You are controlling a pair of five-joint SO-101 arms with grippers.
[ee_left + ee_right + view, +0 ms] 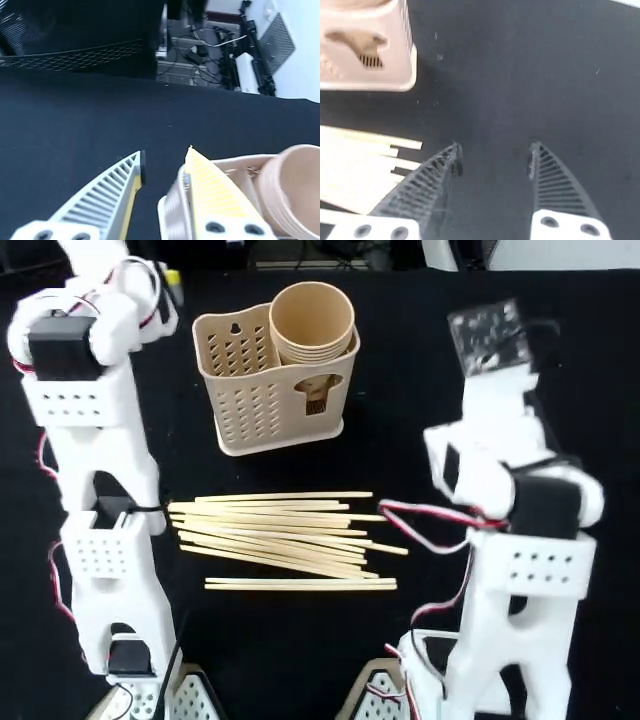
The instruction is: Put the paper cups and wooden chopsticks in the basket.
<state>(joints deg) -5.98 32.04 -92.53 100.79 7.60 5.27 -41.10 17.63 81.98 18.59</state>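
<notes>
Arm on the left first: the left gripper (165,155) hangs at the far side of the table (400,390), jaws parted a bit with nothing between them. Its fingers sit well above the basket (250,410) and off to its left.

Next over, the basket stands upright and the paper cups (312,315) are stacked in its right-hand compartment, so I'd call that half done. The other compartment looks empty from above.

Nearer the arm bases, the chopsticks (285,535) all lie flat in a loose heap on the table between the two arms, apart from the basket, none picked up. Then the right gripper (495,150) is partly open and empty too, hovering over bare table with the heap's ends just beside one finger.

My read: we're at the very start of the chopsticks step. The next move needs a gripper down low over the pile, jaws lined across the sticks, pinching a bundle without scattering the rest. The right one looks better placed. Thin flat sticks, gonna be fiddly.
</notes>
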